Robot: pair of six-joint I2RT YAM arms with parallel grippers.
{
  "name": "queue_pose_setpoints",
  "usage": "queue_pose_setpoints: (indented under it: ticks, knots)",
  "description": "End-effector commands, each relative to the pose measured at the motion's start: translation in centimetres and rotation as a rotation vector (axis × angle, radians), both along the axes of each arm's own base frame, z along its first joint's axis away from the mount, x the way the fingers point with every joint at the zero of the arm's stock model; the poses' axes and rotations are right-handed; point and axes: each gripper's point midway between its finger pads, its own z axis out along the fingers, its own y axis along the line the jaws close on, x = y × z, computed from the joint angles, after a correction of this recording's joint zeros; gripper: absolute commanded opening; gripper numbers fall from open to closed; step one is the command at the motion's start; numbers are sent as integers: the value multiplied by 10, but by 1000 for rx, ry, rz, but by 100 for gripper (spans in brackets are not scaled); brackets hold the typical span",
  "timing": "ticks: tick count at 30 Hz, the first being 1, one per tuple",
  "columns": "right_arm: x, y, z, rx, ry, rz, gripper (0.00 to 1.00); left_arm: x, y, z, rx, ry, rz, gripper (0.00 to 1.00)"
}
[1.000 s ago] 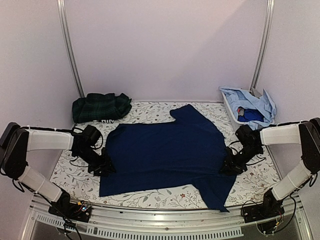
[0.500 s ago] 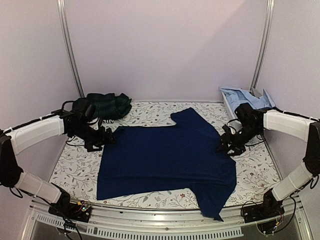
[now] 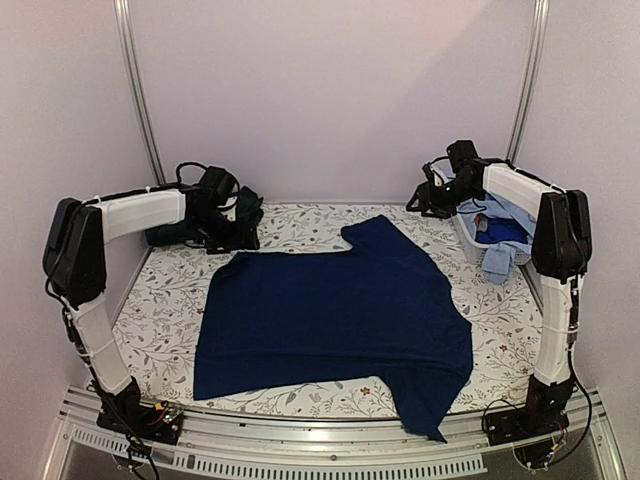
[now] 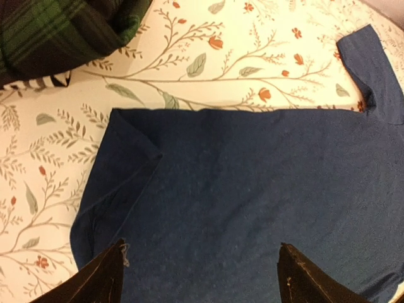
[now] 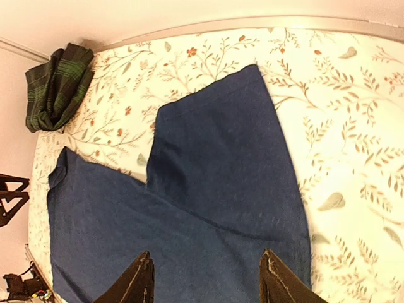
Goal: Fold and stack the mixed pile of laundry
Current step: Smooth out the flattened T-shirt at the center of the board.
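Note:
A navy blue T-shirt (image 3: 330, 320) lies spread flat on the floral sheet (image 3: 150, 330), one sleeve at the back and one hanging near the front edge. A dark green plaid piece (image 3: 160, 235) sits bunched at the back left, partly hidden by my left arm. Light blue shirts (image 3: 512, 215) fill a bin at the back right. My left gripper (image 3: 235, 238) hovers by the plaid piece, open and empty. My right gripper (image 3: 418, 200) hangs raised next to the bin, open and empty. Both wrist views look down on the T-shirt (image 4: 252, 189) (image 5: 208, 208) between bare fingers (image 4: 104, 281) (image 5: 278, 281).
The white bin (image 3: 462, 225) stands at the back right with a darker blue cloth (image 3: 500, 232) inside. Metal posts (image 3: 140, 100) rise at both back corners before the wall. An aluminium rail (image 3: 330, 440) runs along the near table edge.
Both grippers let go of the T-shirt's side edges, opened, and rose back to the far corners. The T-shirt now lies flatter and more spread.

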Motion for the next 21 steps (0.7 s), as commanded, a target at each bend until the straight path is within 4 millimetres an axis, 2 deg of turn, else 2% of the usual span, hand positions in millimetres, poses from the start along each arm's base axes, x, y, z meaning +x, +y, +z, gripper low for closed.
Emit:
queue_pose_setpoints:
  ticks: [1,3,6,9,13,18,21]
  knots:
    - [41,4,-35,-60,-7,6,55,38,-4,-10,116,-61,-52,83]
    - [53,10,-41,-34,-18,5,55,48,-7,-21,146,-47,-76,83]
    - [56,28,-46,-1,-25,22,53,59,-8,-35,205,-40,-120,83]
    - [47,54,-60,33,7,68,52,65,4,-47,313,-28,-135,84]
    - [29,81,-93,56,78,111,50,71,22,-62,441,-15,-134,85]
    - [19,81,-125,61,147,85,49,77,42,-77,564,13,-122,84]
    - [13,73,-144,31,181,74,49,77,63,-83,607,43,-82,82]
